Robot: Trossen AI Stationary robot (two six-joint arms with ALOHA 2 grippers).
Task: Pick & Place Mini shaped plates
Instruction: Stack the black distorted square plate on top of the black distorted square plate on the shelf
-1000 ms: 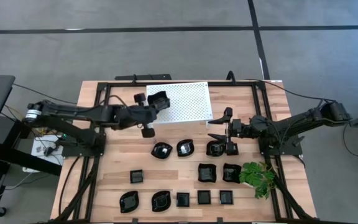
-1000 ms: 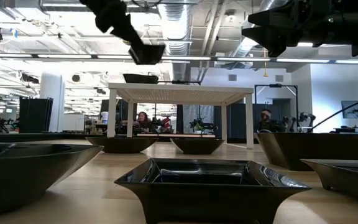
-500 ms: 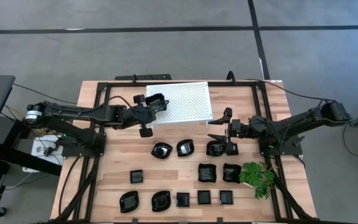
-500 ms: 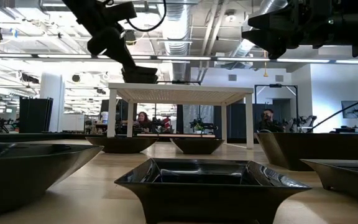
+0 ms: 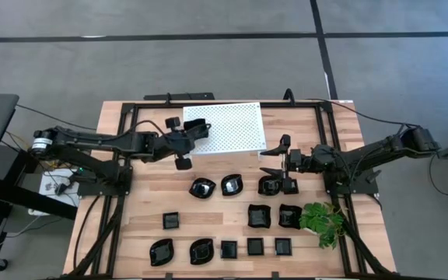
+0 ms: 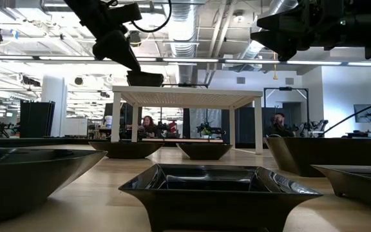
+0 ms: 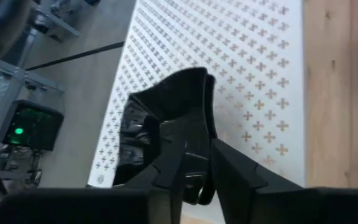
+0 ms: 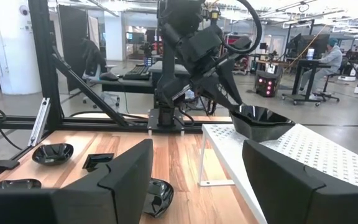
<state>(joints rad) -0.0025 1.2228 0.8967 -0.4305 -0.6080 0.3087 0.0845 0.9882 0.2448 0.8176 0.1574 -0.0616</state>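
My left gripper (image 5: 188, 132) is letting go of a small glossy black dish (image 5: 196, 125) at the left part of the white perforated rack (image 5: 232, 128). In the low view the dish (image 6: 145, 78) sits in another dish on the rack top (image 6: 192, 92). Several more black dishes lie flat on the wooden table, among them a rounded one (image 5: 201, 187) and a square one (image 5: 171, 221). My right gripper (image 5: 280, 162) is open and hangs still above the table, near the dish (image 5: 269, 185) by the rack's right near corner, touching nothing. My left gripper is opening at the dish's rim (image 7: 191, 155) on the side that faces the arm. The fingers (image 7: 173, 171) come slanting down from the table's left. The dish stays upright, nested in another dish on the rack; the exact contact is hidden behind the fingers.
A green leafy plant (image 5: 321, 219) stands at the table's right near side, beside two dishes (image 5: 289, 215). A black frame (image 5: 131, 117) runs around the table. Bare wood lies left of the dishes (image 5: 142, 202). People sit in the room beyond the table.
My left gripper has come down and a little toward the table's left, and is now letting go of the dish. The dish has dropped from well above the rack into another dish on the rack top. In the last half second it has hardly moved.
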